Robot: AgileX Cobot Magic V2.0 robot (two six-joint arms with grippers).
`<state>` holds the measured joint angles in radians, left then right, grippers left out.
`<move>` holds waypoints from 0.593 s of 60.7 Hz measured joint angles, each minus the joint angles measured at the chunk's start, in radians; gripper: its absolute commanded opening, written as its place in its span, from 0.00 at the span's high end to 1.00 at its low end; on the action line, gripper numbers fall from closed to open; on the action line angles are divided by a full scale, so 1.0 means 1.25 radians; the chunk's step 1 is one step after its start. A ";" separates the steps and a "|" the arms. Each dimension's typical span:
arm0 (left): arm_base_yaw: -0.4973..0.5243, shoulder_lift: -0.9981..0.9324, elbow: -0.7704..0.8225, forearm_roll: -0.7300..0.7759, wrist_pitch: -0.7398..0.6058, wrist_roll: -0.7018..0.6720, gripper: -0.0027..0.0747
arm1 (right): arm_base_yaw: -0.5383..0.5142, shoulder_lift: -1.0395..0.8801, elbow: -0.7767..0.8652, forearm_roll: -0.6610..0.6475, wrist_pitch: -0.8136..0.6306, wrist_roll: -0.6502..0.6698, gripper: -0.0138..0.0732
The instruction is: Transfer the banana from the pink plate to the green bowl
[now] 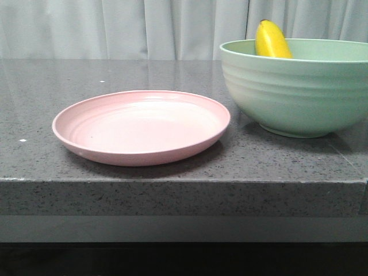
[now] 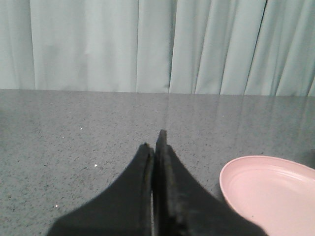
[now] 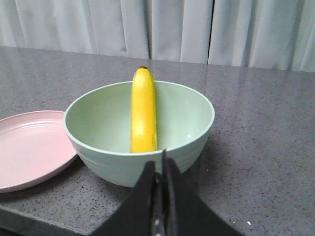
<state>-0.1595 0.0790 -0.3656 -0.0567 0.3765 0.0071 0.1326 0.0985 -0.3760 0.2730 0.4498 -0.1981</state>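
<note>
Your banana [image 3: 143, 113] stands propped in the green bowl [image 3: 187, 147] near the table's front edge; the pink plate [image 1: 141, 127] beside it holds nothing. Left gripper [image 2: 156, 147] and right gripper [image 3: 158, 169] pressed together, empty. Transfer looks complete.

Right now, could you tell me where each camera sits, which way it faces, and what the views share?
Front view: low at the table's edge, facing forward at the pink plate and green bowl; no robot parts show.
Left wrist view: above bare table beside the plate, facing the curtain; closed left gripper shows.
Right wrist view: facing the bowl and the banana inside; closed right gripper shows.
Shared: the plate appears in all three.
</note>
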 measured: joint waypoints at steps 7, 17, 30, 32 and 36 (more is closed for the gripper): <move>0.025 -0.055 0.064 0.013 0.003 0.000 0.99 | 0.000 0.000 0.000 0.000 -0.001 0.000 0.91; 0.058 -0.068 0.164 0.016 0.003 0.000 0.99 | 0.000 0.000 0.000 0.001 -0.002 0.000 0.91; 0.074 -0.068 0.287 0.028 -0.057 0.000 0.99 | 0.000 0.000 0.000 0.002 -0.002 0.000 0.91; 0.074 -0.068 0.298 0.028 -0.069 0.000 0.99 | 0.000 0.000 0.000 0.002 -0.002 0.000 0.91; 0.074 -0.068 0.298 0.028 -0.097 0.000 0.99 | 0.000 0.000 0.000 0.002 -0.002 0.000 0.91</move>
<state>-0.0674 -0.0055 0.0065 -0.0221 0.2558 0.0071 0.1326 0.0985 -0.3760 0.2753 0.4475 -0.1981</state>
